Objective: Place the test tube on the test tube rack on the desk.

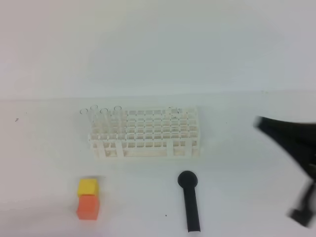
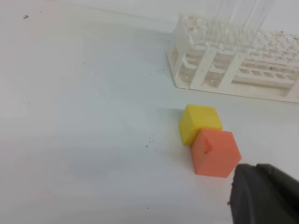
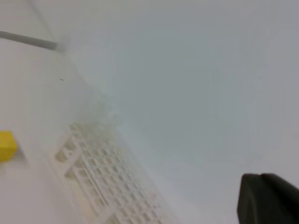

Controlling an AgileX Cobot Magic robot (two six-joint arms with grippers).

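The blurred black right gripper (image 1: 284, 136) is cut off by the exterior view's right edge, its jaws unreadable. In the blurred right wrist view, the white plastic grid rack (image 3: 100, 179) runs past the bottom edge. The thin clear glass tubes (image 2: 243, 14) are cropped by the left wrist view's top edge.

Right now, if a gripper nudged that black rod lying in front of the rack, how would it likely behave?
The black rod lies flat on the desk, apart from the test tube rack. It looks stiff and round-bodied, so a sideways push would probably roll it. Its wider round head may make it curve rather than roll straight.
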